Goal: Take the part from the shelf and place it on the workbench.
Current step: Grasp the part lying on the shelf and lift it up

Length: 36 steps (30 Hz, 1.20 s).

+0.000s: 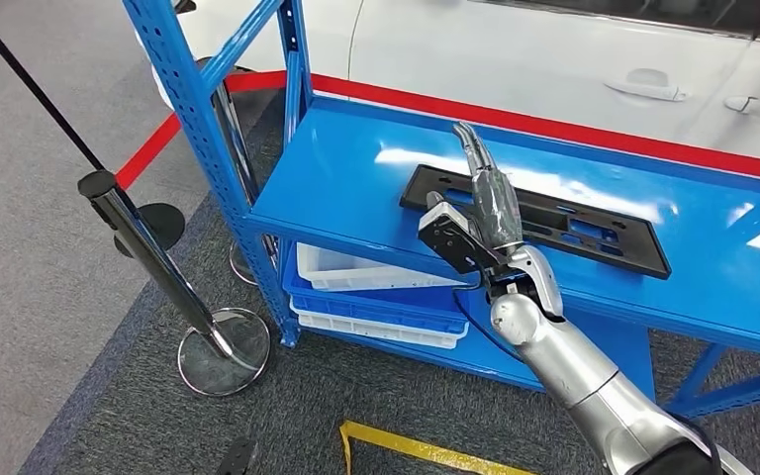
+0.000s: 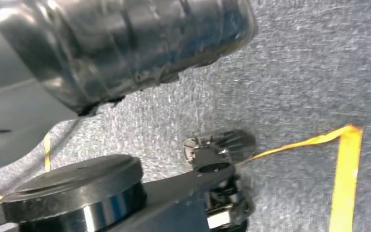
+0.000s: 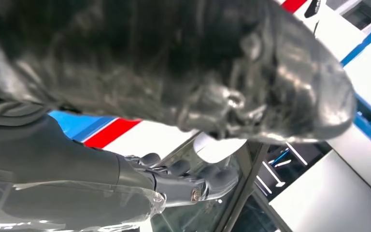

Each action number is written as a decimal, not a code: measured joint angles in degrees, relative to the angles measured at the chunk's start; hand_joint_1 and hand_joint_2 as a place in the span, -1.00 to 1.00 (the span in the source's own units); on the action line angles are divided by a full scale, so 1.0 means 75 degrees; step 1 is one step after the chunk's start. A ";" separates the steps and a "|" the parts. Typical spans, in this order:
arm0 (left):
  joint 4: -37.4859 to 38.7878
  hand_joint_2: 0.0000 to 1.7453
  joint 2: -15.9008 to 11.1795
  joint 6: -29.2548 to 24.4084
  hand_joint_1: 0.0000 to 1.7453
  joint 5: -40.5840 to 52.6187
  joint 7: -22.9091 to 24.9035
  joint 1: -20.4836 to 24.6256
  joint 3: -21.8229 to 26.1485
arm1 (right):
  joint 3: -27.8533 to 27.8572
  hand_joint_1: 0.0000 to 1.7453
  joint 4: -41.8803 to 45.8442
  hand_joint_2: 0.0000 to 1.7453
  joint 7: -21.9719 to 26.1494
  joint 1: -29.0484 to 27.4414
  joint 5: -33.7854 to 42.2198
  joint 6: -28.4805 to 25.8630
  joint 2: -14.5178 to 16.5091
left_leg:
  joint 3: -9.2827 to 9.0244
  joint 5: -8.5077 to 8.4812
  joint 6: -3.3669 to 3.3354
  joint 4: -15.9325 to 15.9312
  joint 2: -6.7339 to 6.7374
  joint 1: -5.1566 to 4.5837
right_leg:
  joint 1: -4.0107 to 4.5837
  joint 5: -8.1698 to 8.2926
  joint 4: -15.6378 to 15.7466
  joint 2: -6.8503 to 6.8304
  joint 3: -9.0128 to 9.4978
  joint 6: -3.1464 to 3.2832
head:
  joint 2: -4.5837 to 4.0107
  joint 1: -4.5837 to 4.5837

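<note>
Part (image 1: 539, 216) lying flat across blue shelf (image 1: 356, 188), awaiting pickup; right hand (image 1: 485, 203) hovering above it, fingers extended, gripping nothing; left hand's state indeterminable.

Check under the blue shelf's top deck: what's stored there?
Under the top deck, two white trays sit with a blue tray between them. The right arm hides anything farther right.

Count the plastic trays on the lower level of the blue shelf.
3: a white tray on top, a blue tray under it, and another white tray at the bottom, stacked. The shelf top may hide more.
</note>
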<state>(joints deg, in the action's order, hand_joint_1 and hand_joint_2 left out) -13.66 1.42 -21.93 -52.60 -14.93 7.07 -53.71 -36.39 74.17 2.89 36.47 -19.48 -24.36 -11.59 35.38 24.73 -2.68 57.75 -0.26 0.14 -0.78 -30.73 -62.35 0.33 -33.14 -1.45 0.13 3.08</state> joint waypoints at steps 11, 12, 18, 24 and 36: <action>0.0002 -1.00 -0.0006 0.0072 -1.00 0.0240 0.0098 0.0089 -0.0128 | -0.0079 -1.00 0.0099 1.00 -0.0022 -0.0111 -0.0194 0.0774 0.0040 | -0.0285 0.0331 0.0001 0.0056 -0.0074 -0.0123 | 0.0143 0.0910 0.0462 -0.0016 -0.0362 0.0289 | 0.0000 0.0006; 0.0002 -1.00 -0.0007 0.0073 -1.00 0.0262 0.0117 0.0110 -0.0143 | -0.0146 -1.00 0.0071 1.00 -0.0116 -0.0065 -0.0355 0.0877 0.0064 | -0.0270 0.0344 0.0036 0.0053 -0.0069 -0.0118 | 0.0122 0.0900 0.0519 -0.0019 -0.0342 0.0298 | 0.0000 -0.0002; 0.0002 -1.00 0.0003 0.0071 -1.00 0.0271 0.0151 0.0175 -0.0159 | -0.0609 -1.00 -0.0291 1.00 -0.0468 0.0126 -0.1134 0.1180 0.0229 | 0.0628 0.1212 0.0330 0.1857 -0.0025 0.0023 | 0.0029 0.0937 0.0652 -0.0055 -0.0256 0.0376 | 0.0000 0.0022; 0.0002 -1.00 0.0058 0.0049 -1.00 0.0291 0.0233 0.0233 -0.0159 | -0.0908 -1.00 -0.0605 1.00 -0.0684 0.0127 -0.1609 0.1278 0.0391 | -0.0035 0.0238 0.0372 0.0262 -0.0019 0.0101 | 0.0007 0.0866 0.0553 -0.0038 -0.0265 0.0238 | 0.0000 0.0020; 0.0002 -1.00 0.0204 0.0066 -1.00 0.0321 0.0314 0.0289 -0.0160 | -0.1415 -1.00 -0.1163 1.00 -0.1100 0.0282 -0.2476 0.1558 0.0542 | -0.0158 0.0141 0.0023 -0.0013 -0.0071 0.0062 | -0.0021 0.0177 -0.1251 -0.0034 -0.1098 0.0004 | 0.0000 -0.0063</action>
<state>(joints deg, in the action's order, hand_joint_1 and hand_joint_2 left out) -13.64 2.95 -21.44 -50.20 -12.57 9.23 -54.92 -47.00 65.44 -5.36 38.58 -38.05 -12.67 -7.52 34.20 25.79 -2.51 57.65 -0.80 0.61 -0.94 -29.41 -71.74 0.08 -41.37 -1.42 0.13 2.60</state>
